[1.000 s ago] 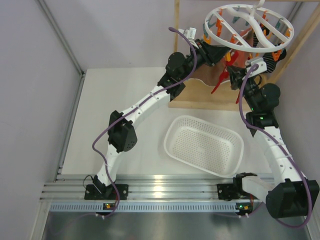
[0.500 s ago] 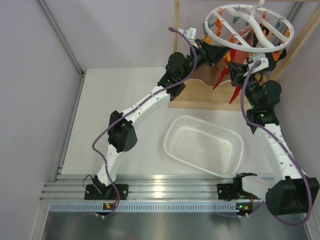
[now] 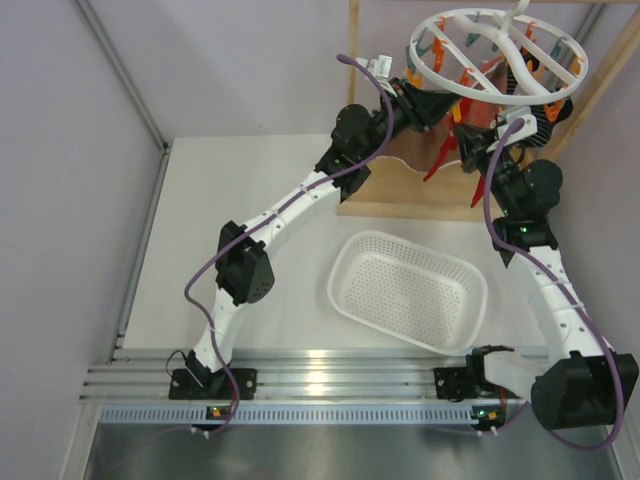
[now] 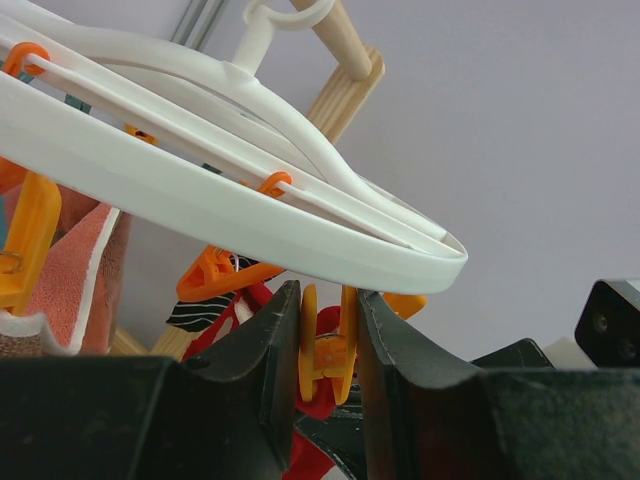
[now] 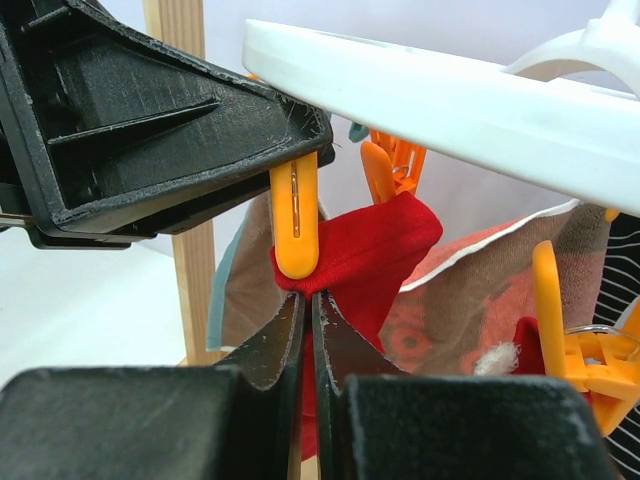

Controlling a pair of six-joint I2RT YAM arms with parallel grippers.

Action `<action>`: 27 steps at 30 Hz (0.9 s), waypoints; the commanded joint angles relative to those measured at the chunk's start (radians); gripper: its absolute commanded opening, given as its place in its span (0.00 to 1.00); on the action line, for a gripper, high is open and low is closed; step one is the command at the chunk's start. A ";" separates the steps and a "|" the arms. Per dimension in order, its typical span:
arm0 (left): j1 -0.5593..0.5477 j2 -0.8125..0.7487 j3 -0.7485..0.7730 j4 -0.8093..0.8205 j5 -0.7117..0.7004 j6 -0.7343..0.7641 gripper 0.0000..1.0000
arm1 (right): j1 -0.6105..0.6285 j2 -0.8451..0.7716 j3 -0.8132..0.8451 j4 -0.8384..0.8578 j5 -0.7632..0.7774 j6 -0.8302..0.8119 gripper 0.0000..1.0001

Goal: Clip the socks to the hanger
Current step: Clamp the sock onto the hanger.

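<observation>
Hanger ring (image 5: pixel 450 95) overhead; left gripper (image 4: pixel 327 297) pinches orange clip (image 4: pixel 322 355) beneath it; right gripper (image 5: pixel 309 300), pressed together, nips red sock (image 5: pixel 375 250) edge at clip's lower tip

Top cam: high up behind the arm bases (image 3: pixel 210 382), looking down over the whole table (image 3: pixel 220 180), hanger (image 3: pixel 470 13) far right. Left wrist cam: tight in, tilted up past its own fingers (image 4: pixel 255 350) under the hanger ring. Right wrist cam: also tight, roughly level, facing the left gripper's fingers (image 5: pixel 200 110). Both wrist views overlap on one orange clip (image 4: pixel 322 350) and the red sock (image 5: pixel 380 250) below it.
</observation>
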 commanded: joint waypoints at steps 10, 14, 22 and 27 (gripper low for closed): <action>-0.010 -0.016 0.009 0.010 -0.017 -0.034 0.20 | 0.018 0.003 0.056 0.087 -0.004 0.007 0.00; -0.012 -0.017 0.009 0.010 -0.020 -0.035 0.28 | 0.019 0.014 0.063 0.095 0.015 0.012 0.00; -0.010 -0.011 0.030 0.016 -0.045 -0.026 0.43 | 0.027 0.029 0.080 0.118 0.021 0.047 0.00; -0.010 -0.010 0.044 0.015 -0.057 -0.016 0.52 | 0.029 0.028 0.079 0.123 0.018 0.052 0.00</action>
